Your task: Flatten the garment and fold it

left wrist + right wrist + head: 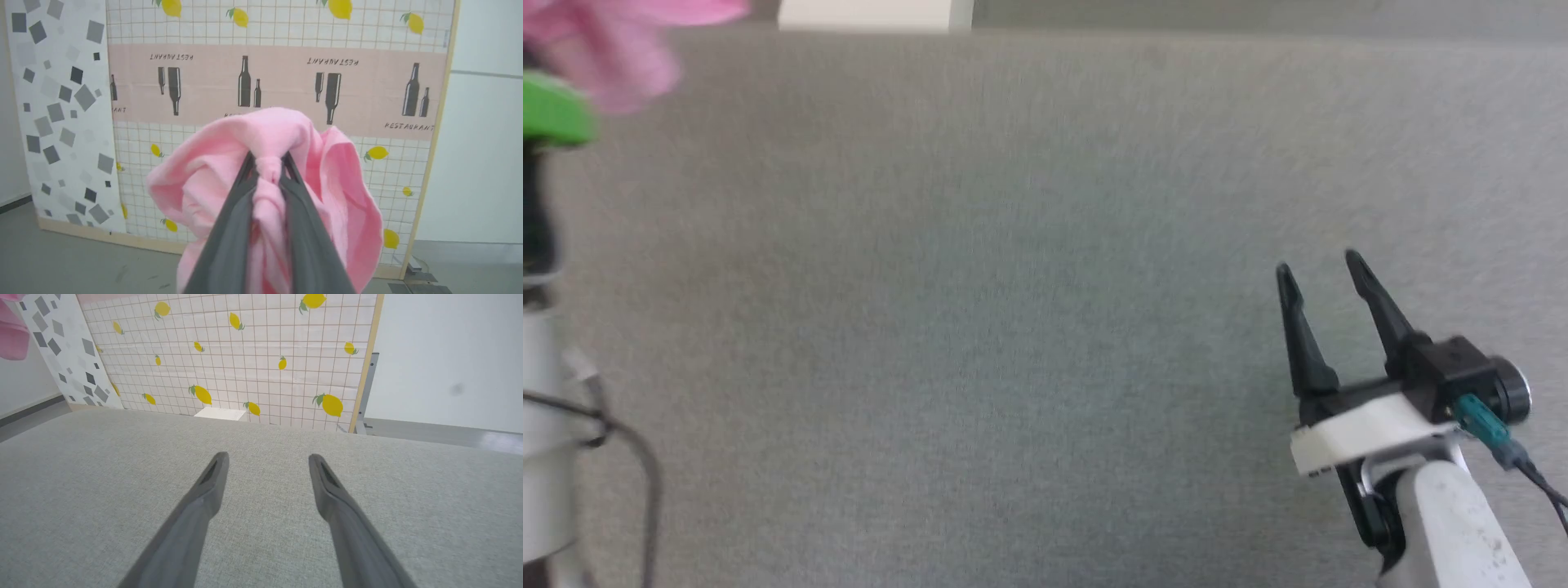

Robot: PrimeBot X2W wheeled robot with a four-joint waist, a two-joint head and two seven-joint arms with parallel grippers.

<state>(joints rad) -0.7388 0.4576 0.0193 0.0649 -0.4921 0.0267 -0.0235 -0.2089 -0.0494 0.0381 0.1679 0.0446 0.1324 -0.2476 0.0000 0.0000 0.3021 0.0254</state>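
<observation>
The light pink garment [265,179] hangs bunched in the air, pinched between the two dark fingers of my left gripper [267,157], which is shut on it. In the head view a blurred part of the garment [613,49] shows at the top left corner, above the left arm's green ring [551,114]. A corner of the garment [12,335] also shows at the upper left of the right wrist view. My right gripper [1321,265] hovers open and empty over the grey felt table [980,310] at the lower right; its fingers [212,477] are spread wide.
A patterned backdrop panel [278,73] with lemons and bottles stands beyond the table's far edge. A small white block [220,413] lies at that far edge. The left arm's cable [629,441] hangs at the left side.
</observation>
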